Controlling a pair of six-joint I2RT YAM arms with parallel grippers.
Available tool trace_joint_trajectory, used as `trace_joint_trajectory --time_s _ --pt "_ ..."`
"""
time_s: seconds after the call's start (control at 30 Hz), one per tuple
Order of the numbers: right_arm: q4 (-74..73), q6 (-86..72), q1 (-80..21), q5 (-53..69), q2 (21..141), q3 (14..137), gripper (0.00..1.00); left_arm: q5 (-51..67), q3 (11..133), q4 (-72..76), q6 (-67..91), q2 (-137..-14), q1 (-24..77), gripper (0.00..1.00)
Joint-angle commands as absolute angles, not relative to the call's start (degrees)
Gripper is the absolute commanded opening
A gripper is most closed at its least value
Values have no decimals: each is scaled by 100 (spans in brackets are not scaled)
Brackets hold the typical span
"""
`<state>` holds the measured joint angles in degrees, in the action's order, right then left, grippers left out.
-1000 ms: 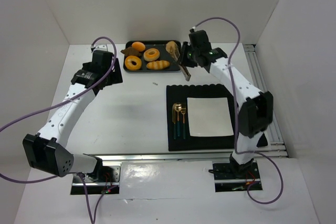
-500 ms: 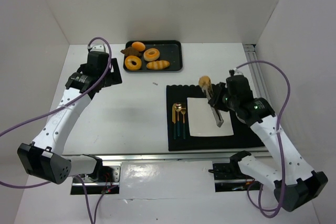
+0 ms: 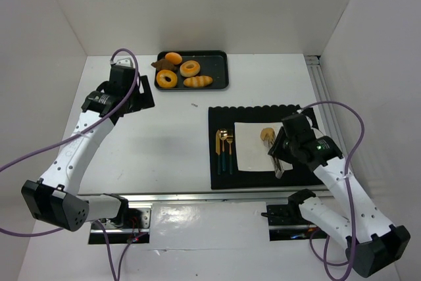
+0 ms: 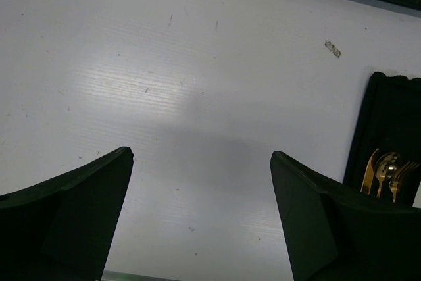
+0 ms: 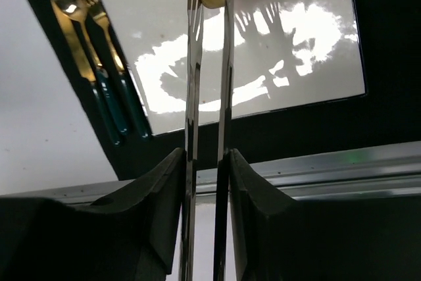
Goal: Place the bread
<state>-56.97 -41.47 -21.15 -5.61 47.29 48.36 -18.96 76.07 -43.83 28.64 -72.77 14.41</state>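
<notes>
Clenching tongs (image 5: 209,64) that pinch the bread (image 3: 267,134) over the plate (image 3: 253,156), centre right: right hand (image 5: 207,162) | left hand (image 3: 135,95): released, upper left

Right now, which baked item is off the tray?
The small tan bun, pinched in the tongs over the white plate; the rest lie in the black tray.

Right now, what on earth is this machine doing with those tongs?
The right gripper is clamped on a pair of metal tongs, and the tongs pinch the bread, a small tan bun, over the white plate on the black placemat. Whether the bun touches the plate, I cannot tell. The left gripper hangs open over the table, holding nothing. Other pastries sit in the dark tray at the far side.
</notes>
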Motion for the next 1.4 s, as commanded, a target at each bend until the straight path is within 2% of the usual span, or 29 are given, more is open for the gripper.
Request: trace_joint_trajectory --time_s 0.0,0.03,0.1,0.17,0.23,0.3,0.63,0.83,1.13,1.37 --pt "-5661 -4201 -2057 -554 4658 4571 39 -1714 7743 -4377 2892 -7163 1415 99" --pt "-5660 -4201 -2057 -554 4658 4570 40 -1714 7743 -4377 2892 -7163 1415 99" --pt "-5730 -4201 -2057 -554 4710 4623 53 -1714 7805 -4377 2892 -7233 1415 99" --pt "-5800 -4149 -2057 -615 4763 4623 57 -1714 7866 -4377 2892 -7304 1415 99" --pt "-5862 -4148 -2004 -615 4764 4693 67 -1714 7866 -4377 2892 -7365 1415 99" --pt "-5923 -4148 -2004 -667 4703 4930 70 -1714 7928 -4377 2892 -7418 1415 99" --pt "-6451 -3850 -2004 -1020 5053 6292 70 -1793 8042 -4324 2777 -7638 1415 99" --pt "-5313 -3648 -2004 -1072 5694 6591 67 -1863 8042 -4324 2777 -7638 1415 99" --pt "-2096 -2901 -1723 -1767 8084 7161 67 -1863 7867 -4324 2777 -7638 1415 99" --pt "-1040 -2418 -1477 -1767 10290 8331 67 -2355 7761 -4263 2716 -7690 1415 99"
